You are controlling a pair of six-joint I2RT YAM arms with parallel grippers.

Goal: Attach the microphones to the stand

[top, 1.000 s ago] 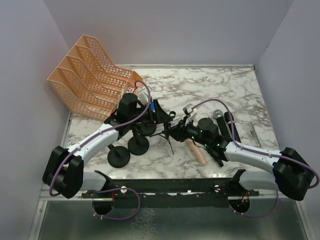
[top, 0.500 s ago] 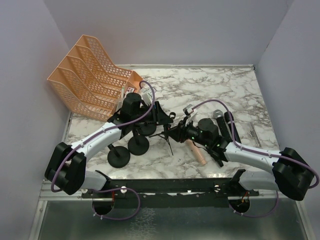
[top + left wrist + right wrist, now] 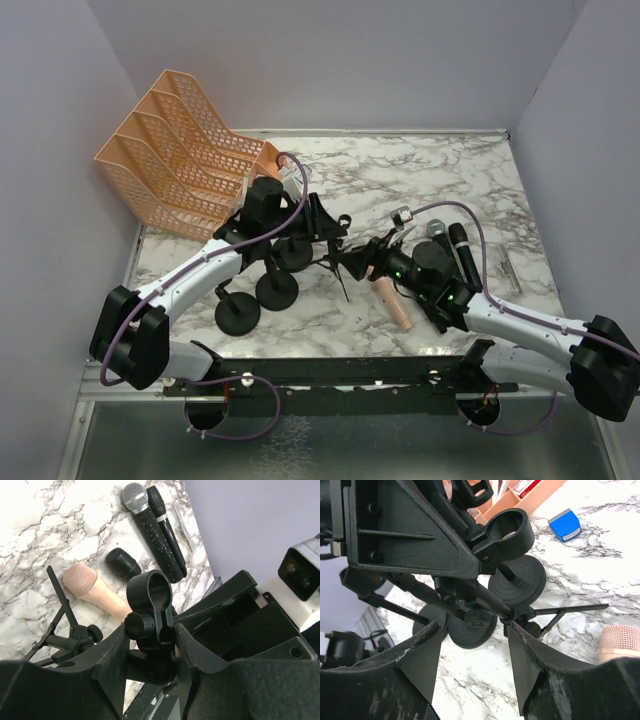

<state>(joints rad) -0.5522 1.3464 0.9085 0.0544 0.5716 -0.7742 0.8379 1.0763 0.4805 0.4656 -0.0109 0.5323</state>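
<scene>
**Mia:** Where are the microphones?

**Tom:** The ones I can see lie flat on the bench (image 3: pixel 420 170). The pink microphone (image 3: pixel 392 303) is just beside the right fingers (image 3: pixel 420 660). The black microphone with the silver head (image 3: pixel 150 525) and a plain black microphone (image 3: pixel 167 527) lie side by side, a bit past the pink one. None is in the stand (image 3: pixel 485 600) yet.

**Mia:** What are the fingers doing?

**Tom:** The left fingers (image 3: pixel 107 667) squeeze the joint under the stand's clip ring (image 3: pixel 150 587). The right fingers are open, with nothing in them.

**Mia:** How will the pink one feel?

**Tom:** Hard, smooth and light, I think. It is round, so it may roll or slip. Its mesh head could dent. It is best to grab the middle of the handle. That leaves the thin end free to slide into the ring.
</scene>
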